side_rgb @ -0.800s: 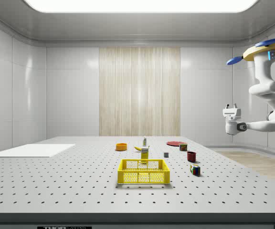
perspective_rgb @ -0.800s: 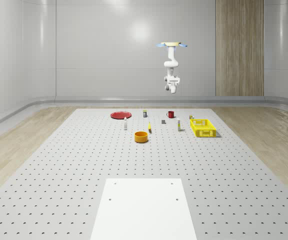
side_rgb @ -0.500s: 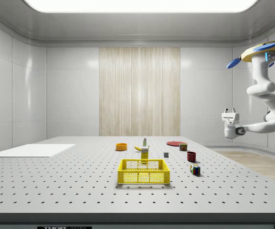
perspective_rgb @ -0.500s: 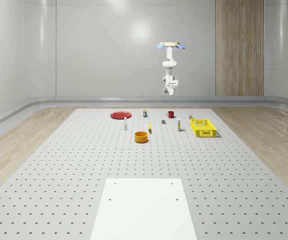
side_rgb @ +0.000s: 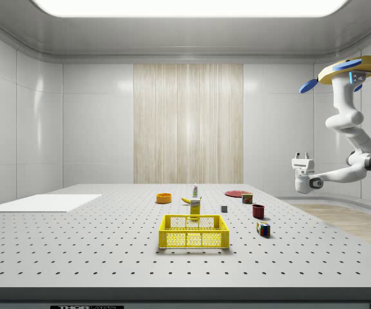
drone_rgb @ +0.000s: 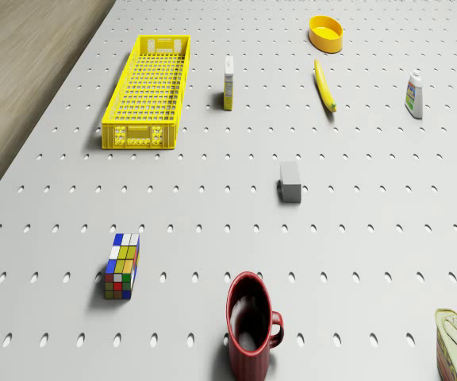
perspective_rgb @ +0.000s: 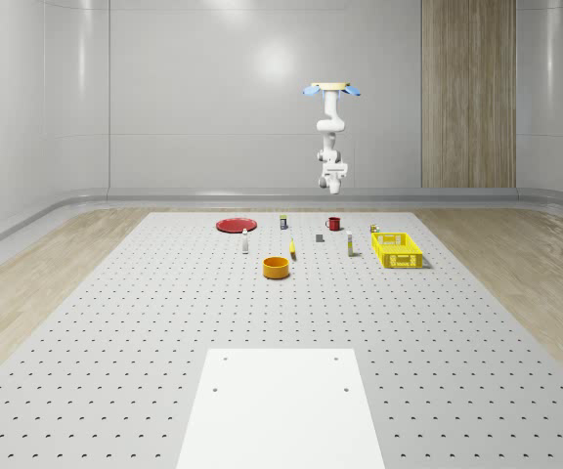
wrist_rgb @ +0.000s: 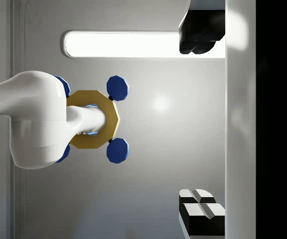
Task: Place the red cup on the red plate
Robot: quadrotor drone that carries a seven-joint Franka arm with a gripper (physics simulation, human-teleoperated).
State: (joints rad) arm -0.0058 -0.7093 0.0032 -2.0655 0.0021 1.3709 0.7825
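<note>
Progress: basically nothing done yet. The glossy dark red cup with a handle sits upright on the grey perforated surface, and the flat round red plate has nothing on it.
Cup spot: near the far end of the surface, well apart from the plate, which lies off toward the whole-scene view's left. A small grey block and a multicoloured puzzle cube are nearby, neither touching it.
Left to do: everything, I'd say: get down to the cup, grab it, carry it over, set it on the plate.
Drone: yellow-bodied quadrotor with blue rotors hovers high up beyond the far end of the surface, past the cup.
Arm: white jointed arm hangs down, then bends forward toward the surface.
Claw: white claw points upward, not at the cup at all. In the wrist view the black fingertips stand wide apart, holding nothing.
</note>
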